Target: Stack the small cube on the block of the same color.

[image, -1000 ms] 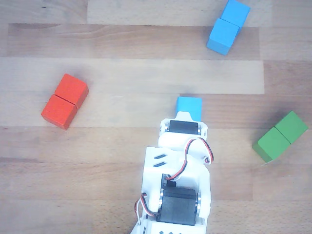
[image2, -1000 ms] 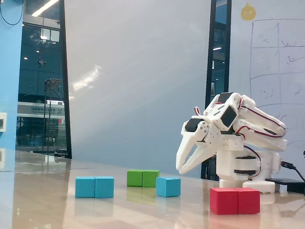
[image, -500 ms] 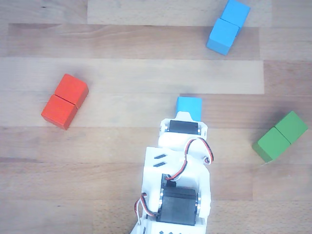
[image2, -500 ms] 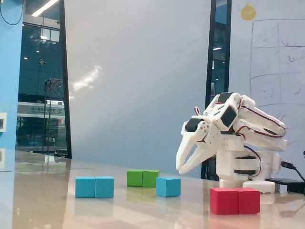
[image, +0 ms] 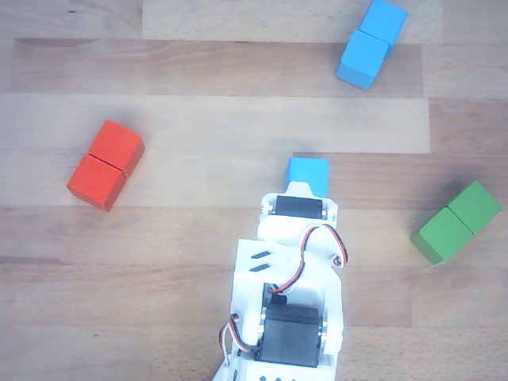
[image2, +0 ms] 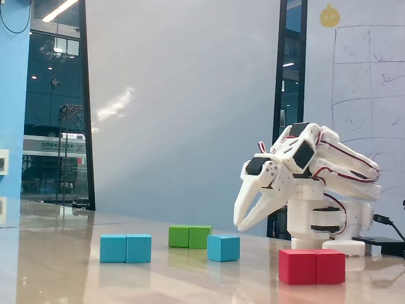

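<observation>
While my gripper (image2: 243, 221) hangs shut above the table (image2: 63, 266), holding nothing, the small cube (image2: 223, 247) sits just below its tips — untouched. In the fixed view, the block (image2: 126, 248) lies well apart to the left.

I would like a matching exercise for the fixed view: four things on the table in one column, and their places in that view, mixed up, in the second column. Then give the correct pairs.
Things:
1. the block
2. green block
3. the small cube
4. red block

Places in the fixed view:
A. nearest the camera, in front of the arm's base
B. farthest left
C. below the shut gripper, not held
D. farther back, between the two blue things

Pairs: 1-B, 2-D, 3-C, 4-A
</observation>
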`<state>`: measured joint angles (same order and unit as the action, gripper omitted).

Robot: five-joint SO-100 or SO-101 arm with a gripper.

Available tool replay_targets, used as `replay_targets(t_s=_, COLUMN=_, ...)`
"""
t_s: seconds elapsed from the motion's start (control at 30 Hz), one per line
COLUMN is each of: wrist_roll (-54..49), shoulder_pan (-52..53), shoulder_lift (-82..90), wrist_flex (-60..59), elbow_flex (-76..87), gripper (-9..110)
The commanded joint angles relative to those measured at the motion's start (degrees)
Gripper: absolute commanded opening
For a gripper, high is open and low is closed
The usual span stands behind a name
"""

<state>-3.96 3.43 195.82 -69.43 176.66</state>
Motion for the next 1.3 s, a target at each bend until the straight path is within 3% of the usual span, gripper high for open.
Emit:
replay_targets(t_s=0.0, wrist_roll=0.35, shoulder_pan=0.35, shoulder_lift=1.76, wrist_flex=0.0, elbow_flex=-0.7, gripper=0)
replay_targets(t_s=1.27, wrist_roll=-0.53, shoulder_pan=0.35, shoulder_lift=1.41, wrist_flex=0.0, elbow_flex=-1.32, gripper=0)
